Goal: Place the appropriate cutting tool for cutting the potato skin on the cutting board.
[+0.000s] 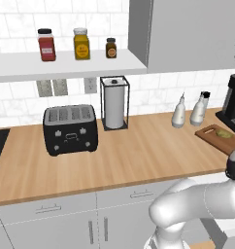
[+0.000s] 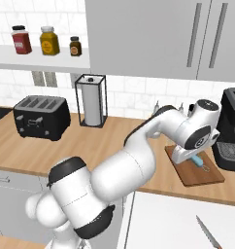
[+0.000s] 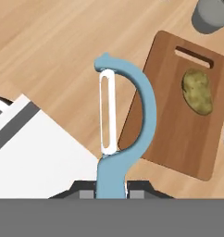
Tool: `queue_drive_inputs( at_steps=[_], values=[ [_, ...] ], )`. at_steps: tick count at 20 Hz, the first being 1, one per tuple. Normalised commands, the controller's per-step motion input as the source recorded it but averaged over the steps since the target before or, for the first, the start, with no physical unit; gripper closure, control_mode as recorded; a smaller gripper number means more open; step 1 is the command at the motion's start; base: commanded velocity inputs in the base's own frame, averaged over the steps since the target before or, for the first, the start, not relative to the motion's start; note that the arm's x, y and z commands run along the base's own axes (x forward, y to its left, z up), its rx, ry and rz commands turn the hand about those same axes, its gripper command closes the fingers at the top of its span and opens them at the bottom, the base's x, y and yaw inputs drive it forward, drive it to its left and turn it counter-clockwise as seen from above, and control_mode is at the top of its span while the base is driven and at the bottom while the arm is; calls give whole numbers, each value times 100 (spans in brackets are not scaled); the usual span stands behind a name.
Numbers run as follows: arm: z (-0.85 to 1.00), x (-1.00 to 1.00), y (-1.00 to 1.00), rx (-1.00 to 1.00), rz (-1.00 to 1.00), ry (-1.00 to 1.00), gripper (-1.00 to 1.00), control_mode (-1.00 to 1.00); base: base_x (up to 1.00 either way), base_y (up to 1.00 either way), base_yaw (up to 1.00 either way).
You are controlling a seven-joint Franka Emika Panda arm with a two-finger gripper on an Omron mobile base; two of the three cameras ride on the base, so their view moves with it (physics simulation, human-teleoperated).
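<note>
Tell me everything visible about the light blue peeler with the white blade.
The light blue peeler with a white blade has a curved, arched blue frame, plastic-looking, and a long slotted whitish blade across the arch. Its handle sits between the gripper fingers, head pointing away from the hand. It hangs over the left edge of the reddish-brown wooden cutting board, where the yellowish potato lies.

Light was bright and even in all three views I checked, flat rendered look, no glare. Shadows were weak: I saw soft ones under the toaster and paper towel holder. Base views were slightly soft and low-res, no edge distortion. Hand view was sharper; the peeler and cutting board had crisp edges.
</note>
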Motion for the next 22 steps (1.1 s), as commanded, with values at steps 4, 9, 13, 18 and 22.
queue_drive_inputs(
  at_steps=[4,9,13,18,22],
  values=[
    [-46,72,2,0,0,2,100,-100,0,0,0],
    [-69,47,-1,1,0,7,100,-100,0,0,0],
    [-62,29,-30,1,0,5,100,-100,0,0,0],
    [-52,29,-41,5,1,20,100,-100,0,0,0],
    [-32,28,-7,2,0,16,100,-100,0,0,0]
  ],
)
